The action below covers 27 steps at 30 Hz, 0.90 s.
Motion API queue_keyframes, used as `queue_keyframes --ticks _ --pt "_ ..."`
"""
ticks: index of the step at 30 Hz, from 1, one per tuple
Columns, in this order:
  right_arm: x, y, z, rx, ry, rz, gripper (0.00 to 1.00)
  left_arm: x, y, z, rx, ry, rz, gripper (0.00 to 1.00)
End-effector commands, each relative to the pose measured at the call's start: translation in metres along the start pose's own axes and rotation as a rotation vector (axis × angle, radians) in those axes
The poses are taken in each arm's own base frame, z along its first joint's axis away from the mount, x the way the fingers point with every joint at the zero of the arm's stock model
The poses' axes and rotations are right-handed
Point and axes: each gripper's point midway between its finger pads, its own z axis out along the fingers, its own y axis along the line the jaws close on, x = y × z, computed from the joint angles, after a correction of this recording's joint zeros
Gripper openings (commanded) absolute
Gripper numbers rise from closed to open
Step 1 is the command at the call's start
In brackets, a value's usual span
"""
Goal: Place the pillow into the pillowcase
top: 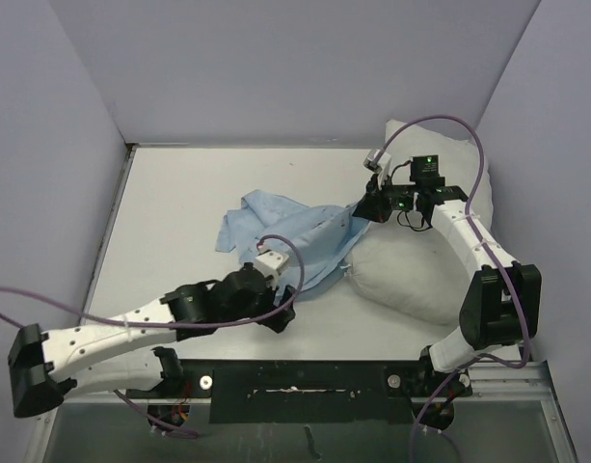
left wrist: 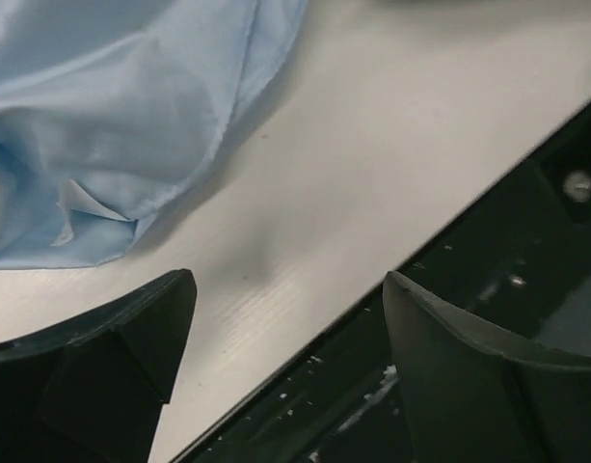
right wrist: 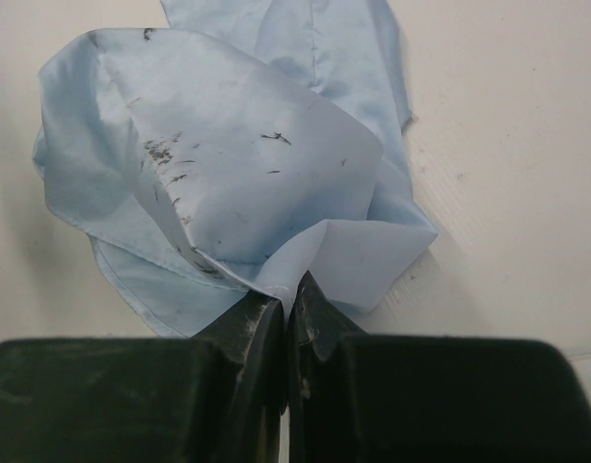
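Across the white table point(top: 179, 193), the pillow point(top: 411, 280) fills the right side. It lies plump and bare against the wall, and its near bulge touches the pillowcase point(top: 285, 227), which sprawls crumpled at the middle. No part of the cushion is inside the blue sleeve, so the job looks to be at the stage of finding and opening the mouth.

The right arm rises from its base, bends at the elbow by the table's right edge and lays its forearm over the pillow, with the wrist turned left. That puts the right gripper point(top: 364, 207) at the sleeve's far right corner. In its wrist view the right gripper point(right wrist: 290, 289) has its fingers clamped together on a fold of the pillowcase point(right wrist: 237, 164), and the cloth tents up toward them. This is probably a hold to lift one layer clear of the other.

The left arm stretches low from the near left corner, and the left gripper point(top: 283, 311) sits just beside the sleeve's near edge. From its own camera the left gripper point(left wrist: 285, 318) is spread wide with nothing between the fingers. The pillowcase point(left wrist: 112, 116) lies ahead of it, apparently waiting for a second pinch.
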Motion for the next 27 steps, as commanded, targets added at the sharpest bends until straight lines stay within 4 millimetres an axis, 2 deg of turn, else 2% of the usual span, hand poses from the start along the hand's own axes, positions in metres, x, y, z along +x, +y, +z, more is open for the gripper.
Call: queue_keyframes --ticks 1,5,9,10,11,12,13,16,21,24,27 --pt "-0.017 0.005 -0.003 -0.022 -0.055 -0.071 0.0 -0.034 0.041 0.018 -0.382 -0.063 0.146 0.81" --pt "-0.016 0.006 -0.003 -0.032 -0.053 -0.069 0.0 -0.038 0.063 0.051 -0.496 -0.005 0.145 0.85" --pt "-0.016 0.006 -0.004 -0.037 -0.052 -0.07 0.0 -0.041 0.084 0.083 -0.484 0.013 0.062 0.79" --pt "-0.015 0.007 -0.003 -0.04 -0.051 -0.068 0.0 -0.044 0.086 0.089 -0.462 0.012 0.045 0.7" --pt "-0.015 0.007 -0.003 -0.041 -0.05 -0.069 0.0 -0.048 0.084 0.092 -0.436 0.012 0.036 0.56" --pt "-0.015 0.007 -0.004 -0.041 -0.051 -0.07 0.0 -0.053 0.08 0.093 -0.418 0.005 0.026 0.38" --pt "-0.015 0.007 -0.004 -0.043 -0.049 -0.069 0.0 -0.062 0.075 0.091 -0.398 -0.013 0.019 0.23" --pt "-0.016 0.008 -0.006 -0.047 -0.05 -0.077 0.0 -0.094 0.057 0.072 -0.34 -0.091 0.02 0.11" --pt "-0.015 0.005 -0.009 -0.033 -0.025 -0.105 0.0 -0.154 0.047 0.013 -0.233 -0.272 -0.049 0.08" --pt "-0.016 0.004 -0.013 -0.019 -0.022 -0.125 0.0 -0.176 0.052 -0.017 -0.166 -0.359 -0.112 0.08" --pt "-0.018 0.001 -0.019 -0.002 -0.024 -0.135 0.0 -0.185 0.057 -0.031 -0.09 -0.382 -0.172 0.08"
